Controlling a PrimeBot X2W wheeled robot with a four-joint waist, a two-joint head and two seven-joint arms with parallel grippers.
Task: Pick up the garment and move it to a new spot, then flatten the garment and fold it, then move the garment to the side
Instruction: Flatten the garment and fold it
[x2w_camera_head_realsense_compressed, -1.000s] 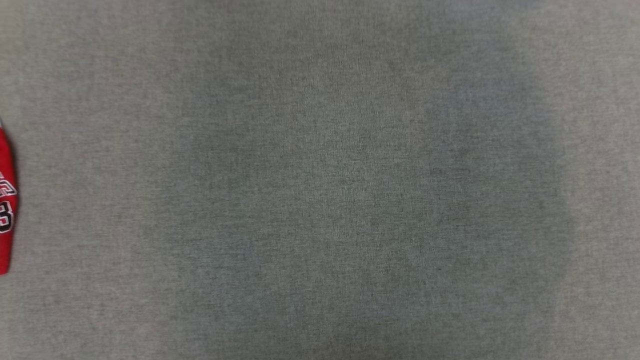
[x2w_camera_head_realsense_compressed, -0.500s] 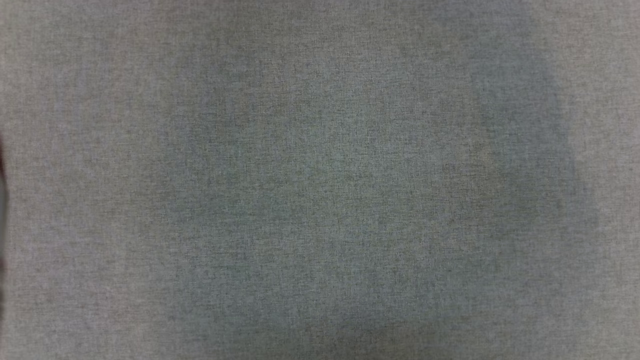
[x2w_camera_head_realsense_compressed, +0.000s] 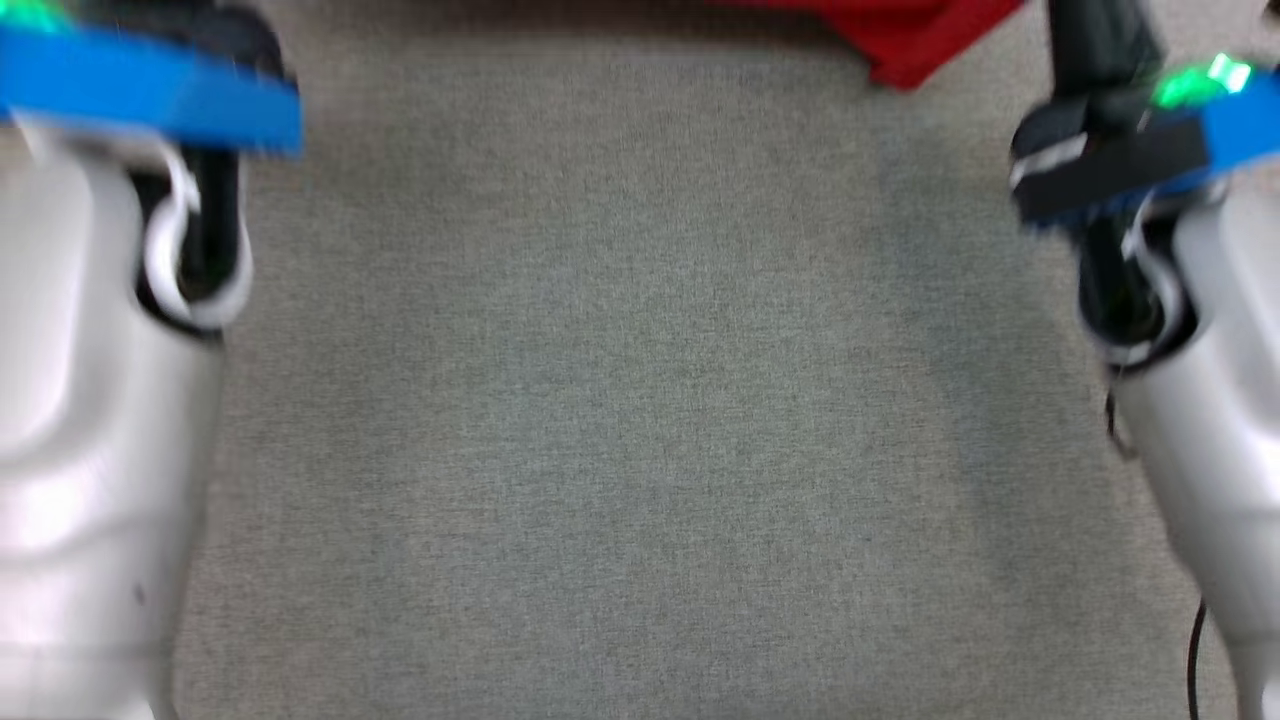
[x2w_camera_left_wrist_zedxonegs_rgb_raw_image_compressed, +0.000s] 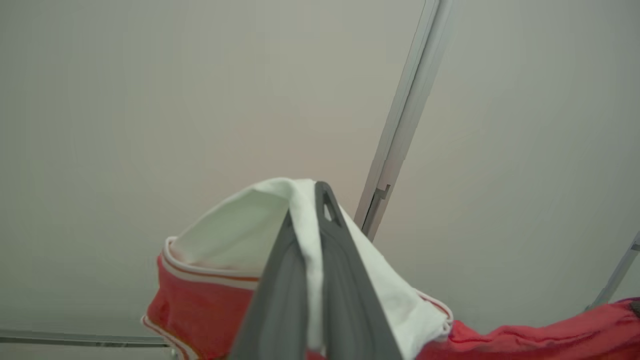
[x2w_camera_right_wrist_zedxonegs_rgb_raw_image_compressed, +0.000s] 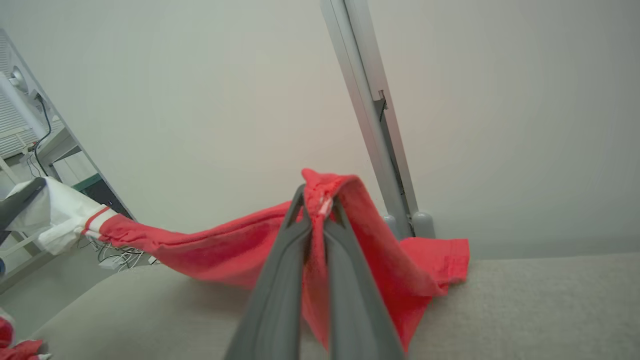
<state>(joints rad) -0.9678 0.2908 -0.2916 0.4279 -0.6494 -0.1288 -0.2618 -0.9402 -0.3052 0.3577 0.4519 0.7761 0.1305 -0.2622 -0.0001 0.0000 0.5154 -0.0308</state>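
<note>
Left gripper (x2w_camera_left_wrist_zedxonegs_rgb_raw_image_compressed: 306, 207), right gripper (x2w_camera_right_wrist_zedxonegs_rgb_raw_image_compressed: 316, 200) each pinch garment (x2w_camera_right_wrist_zedxonegs_rgb_raw_image_compressed: 215, 245), lower centre. Bite looks shallow, perhaps; taut pull could slip it.

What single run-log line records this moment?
left hand: shut on garment | right hand: shut on garment | garment: red, stretched between both hands | surface: grey cloth

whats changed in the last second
Both arms came down into the head camera's view: the garment, out of that view a second ago, now shows at the top edge, with the left forearm and right forearm in view. The left gripper and right gripper have jaws shut on it; whether that grip is new cannot be told. The grey surface looks unchanged.
</note>
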